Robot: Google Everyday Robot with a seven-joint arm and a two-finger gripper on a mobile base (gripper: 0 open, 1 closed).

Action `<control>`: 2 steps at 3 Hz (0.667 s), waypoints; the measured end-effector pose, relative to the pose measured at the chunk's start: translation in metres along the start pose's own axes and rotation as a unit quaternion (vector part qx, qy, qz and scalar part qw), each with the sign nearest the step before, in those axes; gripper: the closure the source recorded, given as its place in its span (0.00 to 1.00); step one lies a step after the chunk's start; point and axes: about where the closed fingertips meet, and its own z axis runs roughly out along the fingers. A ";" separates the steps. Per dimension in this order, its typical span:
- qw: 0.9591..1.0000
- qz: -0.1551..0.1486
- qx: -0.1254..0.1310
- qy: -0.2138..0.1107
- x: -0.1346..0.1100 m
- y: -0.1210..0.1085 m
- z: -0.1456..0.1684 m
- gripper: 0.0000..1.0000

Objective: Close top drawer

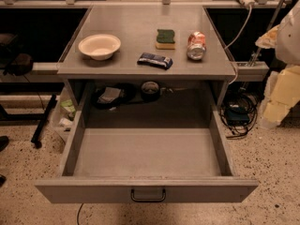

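Note:
The top drawer (146,190) is a wide grey metal drawer pulled far out toward me. Its flat front panel sits at the bottom of the view, with a small dark wire handle (148,195) at its centre. The front part of the drawer floor is bare. A few dark items (112,95) and a round object (150,89) lie at its back, under the tabletop. My arm and gripper (280,100) show as pale white and yellowish shapes at the right edge, well away from the drawer front and above the floor to its right.
On the grey tabletop (136,27) stand a cream bowl (99,46), a green and yellow sponge (165,38), a dark snack packet (155,60) and a red and white can (196,45). Cables (238,116) lie on the speckled floor to the right.

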 end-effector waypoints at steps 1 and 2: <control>1.000 0.003 0.003 -0.005 0.000 0.005 0.003 0.00; 1.000 0.017 0.005 -0.013 0.001 0.023 0.019 0.00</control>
